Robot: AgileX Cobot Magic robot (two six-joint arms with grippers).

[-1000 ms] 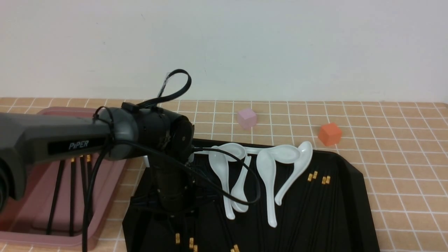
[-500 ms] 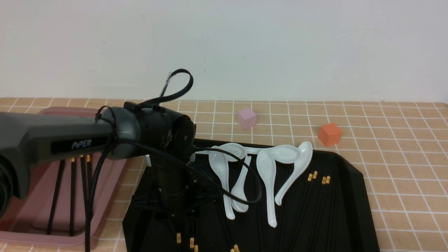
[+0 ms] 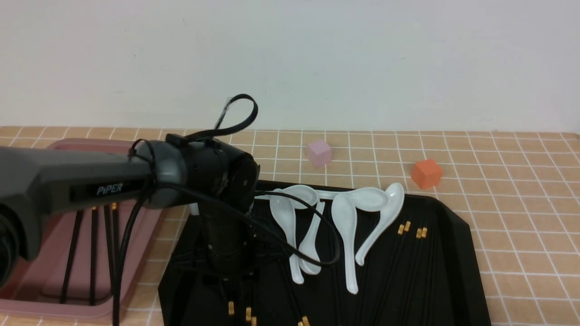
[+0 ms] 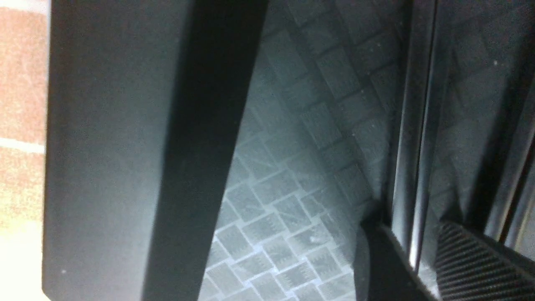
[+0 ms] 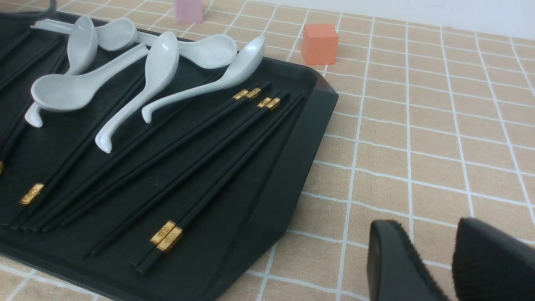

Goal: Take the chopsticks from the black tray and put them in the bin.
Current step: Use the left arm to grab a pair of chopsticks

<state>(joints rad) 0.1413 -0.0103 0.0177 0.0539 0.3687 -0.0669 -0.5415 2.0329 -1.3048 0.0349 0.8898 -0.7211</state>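
The black tray [image 3: 471, 253] holds several chopsticks [image 3: 421, 232], black with gold bands, seen closer in the right wrist view [image 5: 209, 138]. My left arm reaches down over the tray's left part. In the left wrist view my left gripper [image 4: 411, 228] hangs just above the tray floor [image 4: 271, 188], open. One chopstick [image 4: 411, 159] runs between its fingers with a gap on one side. More chopsticks [image 3: 93, 253] lie in the pink bin [image 3: 54, 310] at the left. My right gripper [image 5: 430, 251] is open and empty over the tiled table, right of the tray [image 5: 292, 167].
Several white soup spoons [image 3: 346, 226] lie across the tray's far half, also seen in the right wrist view [image 5: 159, 71]. Beyond the tray stand a pink cube [image 3: 320, 152] and an orange cube [image 3: 427, 173]. A wall closes the back.
My left wrist has shifted slightly right and down over the tray. The jaws keep the same width. Nothing else has moved.
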